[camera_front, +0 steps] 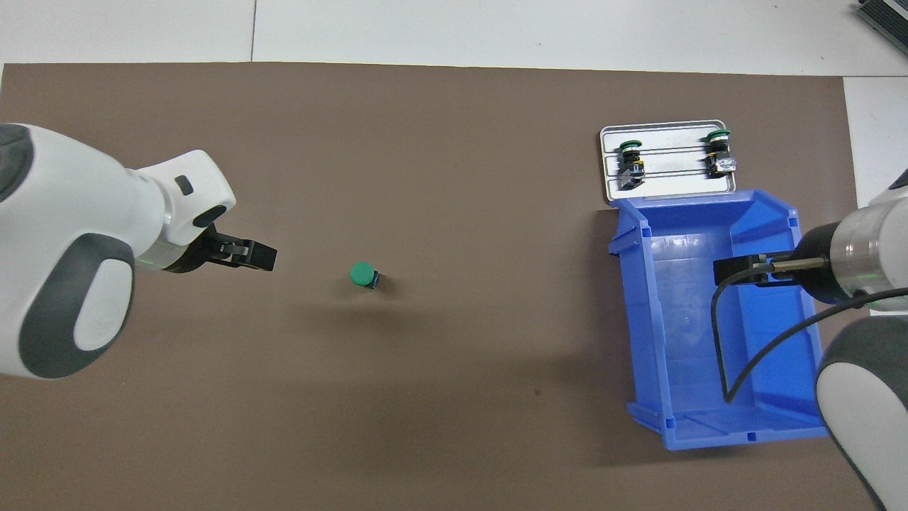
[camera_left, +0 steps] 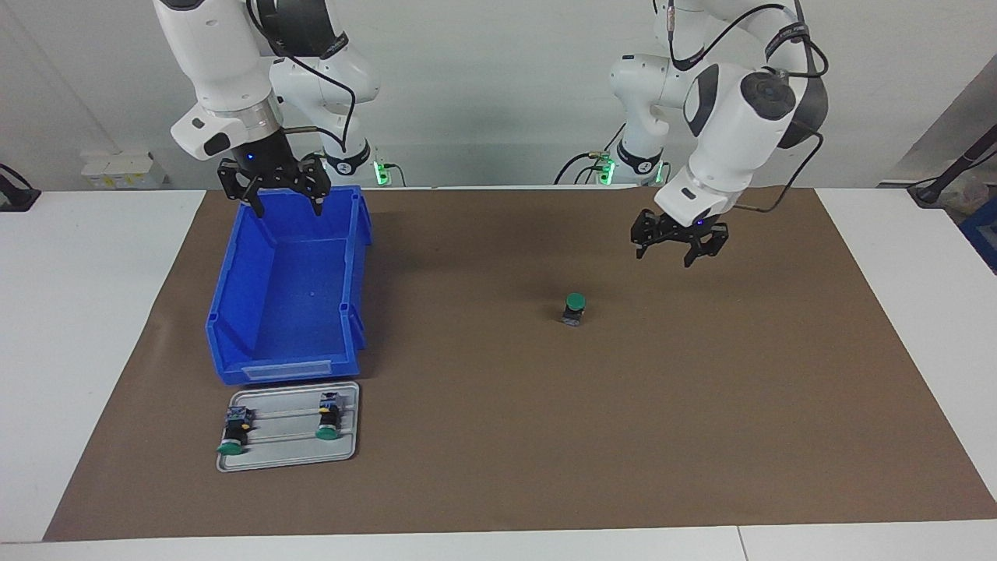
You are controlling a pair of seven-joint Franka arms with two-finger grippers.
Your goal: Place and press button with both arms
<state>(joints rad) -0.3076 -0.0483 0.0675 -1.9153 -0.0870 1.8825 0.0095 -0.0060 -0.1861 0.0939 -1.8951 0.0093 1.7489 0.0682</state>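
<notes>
Button (camera_left: 574, 308), a small push-button switch with round green cap, black barrel and grey-blue terminal block, stands upright and alone on the brown paper mat (camera_left: 498, 436), cap uppermost, near mid-table toward the left arm's end.

Facing view: the left gripper (camera_left: 678, 248), a black claw on the white jointed left arm, hangs in the air at about two o'clock from the button, clear of it, fingers spread and holding nothing. The right gripper (camera_left: 279, 196) hangs over the inside of the open blue plastic bin (camera_left: 234, 312), fingers spread, empty; the right arm waits there. At six o'clock from the bin lies a flat grey metal tray (camera_left: 288, 461) carrying two further green-capped buttons (camera_left: 234, 432) lying on their sides.

Overhead view: the button (camera_front: 364, 274) sits at three o'clock from the left gripper (camera_front: 248, 255), apart from it, bare mat between. The right gripper (camera_front: 738, 272) is over the blue bin (camera_front: 642, 333), whose floor shows nothing in it. The tray (camera_front: 667, 188) lies at twelve o'clock from the bin, touching or just beside its rim.

Assessment: placement appears done, the button set down and released. Pressing also appears done; no gripper touches the cap.
</notes>
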